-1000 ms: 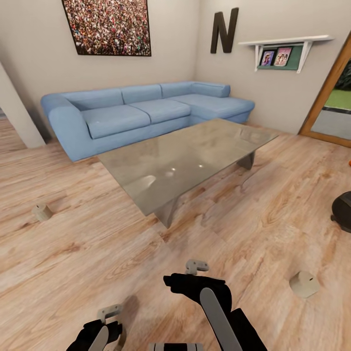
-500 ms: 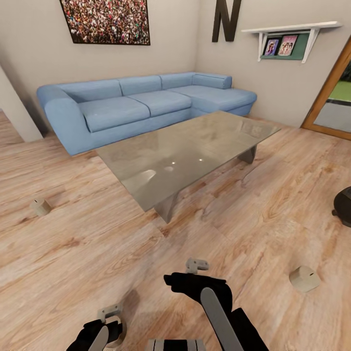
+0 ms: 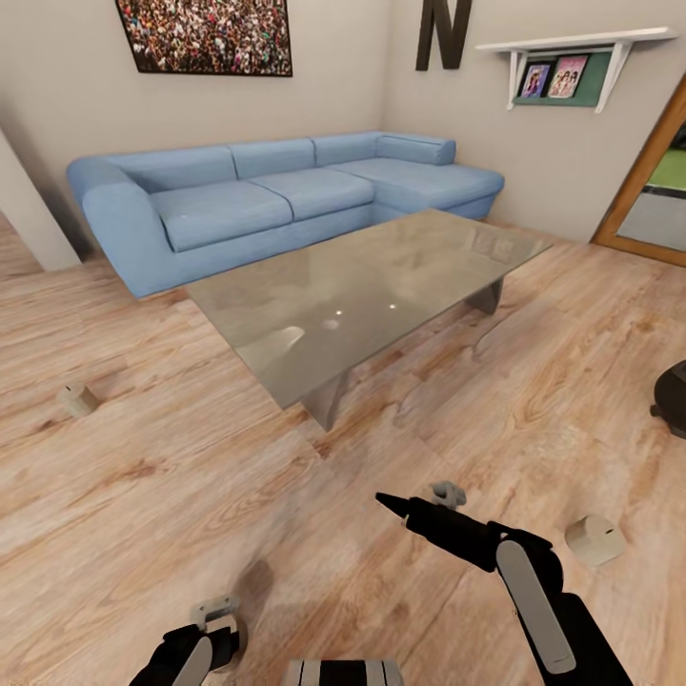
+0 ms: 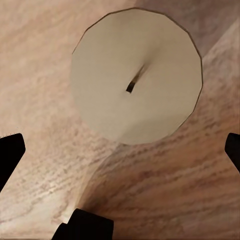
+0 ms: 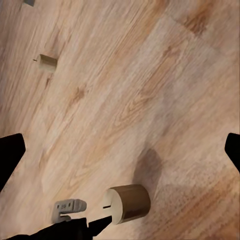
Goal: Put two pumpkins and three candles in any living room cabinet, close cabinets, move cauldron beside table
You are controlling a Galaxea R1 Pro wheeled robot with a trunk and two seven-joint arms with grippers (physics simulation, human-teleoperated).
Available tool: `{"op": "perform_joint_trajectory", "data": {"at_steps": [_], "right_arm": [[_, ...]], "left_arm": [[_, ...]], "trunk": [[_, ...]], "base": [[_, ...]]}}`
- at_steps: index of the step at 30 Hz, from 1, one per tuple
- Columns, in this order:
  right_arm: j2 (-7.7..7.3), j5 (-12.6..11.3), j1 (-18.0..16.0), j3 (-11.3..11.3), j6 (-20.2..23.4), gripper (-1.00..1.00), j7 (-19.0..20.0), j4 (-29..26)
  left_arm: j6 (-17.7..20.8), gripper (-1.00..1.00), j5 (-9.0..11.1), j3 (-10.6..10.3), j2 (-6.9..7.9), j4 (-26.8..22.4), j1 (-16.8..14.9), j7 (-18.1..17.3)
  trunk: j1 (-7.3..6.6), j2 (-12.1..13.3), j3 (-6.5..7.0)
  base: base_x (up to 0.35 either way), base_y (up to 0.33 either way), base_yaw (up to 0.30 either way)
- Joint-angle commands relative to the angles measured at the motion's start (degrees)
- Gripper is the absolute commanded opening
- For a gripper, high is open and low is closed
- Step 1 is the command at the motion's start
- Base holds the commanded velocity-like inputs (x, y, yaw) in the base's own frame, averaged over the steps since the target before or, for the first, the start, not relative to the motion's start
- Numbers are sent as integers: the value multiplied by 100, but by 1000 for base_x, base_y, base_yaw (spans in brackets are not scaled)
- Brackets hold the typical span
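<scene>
A grey-beige candle (image 4: 136, 75) stands on the wood floor straight below my left gripper (image 4: 120, 150), whose fingers are spread wide and touch nothing. In the head view that gripper (image 3: 217, 615) hangs low at the near left, with the candle (image 3: 232, 636) partly hidden under it. My right gripper (image 3: 446, 494) reaches forward over bare floor, open and empty. A second candle (image 3: 595, 539) stands to its right, and a third candle (image 3: 78, 398) is far left. The black cauldron (image 3: 673, 395) is cut off by the right edge. The pumpkins and the cabinet are out of view.
A glass-topped coffee table (image 3: 362, 295) stands ahead, with a blue corner sofa (image 3: 267, 205) behind it against the wall. A doorway (image 3: 657, 191) opens at the far right. Wood floor runs between me and the table.
My right arm has swung to the right and stretched forward, toward the candle on the right. The left gripper has stayed above its candle. The view has shifted slightly.
</scene>
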Motion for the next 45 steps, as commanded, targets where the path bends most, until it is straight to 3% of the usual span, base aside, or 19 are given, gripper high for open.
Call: {"op": "perform_joint_trajectory", "data": {"at_steps": [1,13,45], "right_arm": [[-2,-1,0,-12,1,100,30,0],[-11,-39,1,-54,-6,100,157,10],[7,0,1,-50,-15,100,158,10]], "left_arm": [[0,100,0,0,0,1,0,0],[0,100,0,0,0,6,-2,-2],[3,100,7,-14,-1,6,-2,-9]], "trunk": [[2,-2,-23],[33,-18,-289],[33,-18,-289]], "base": [[0,0,0],[0,0,0],[89,10,0]]}}
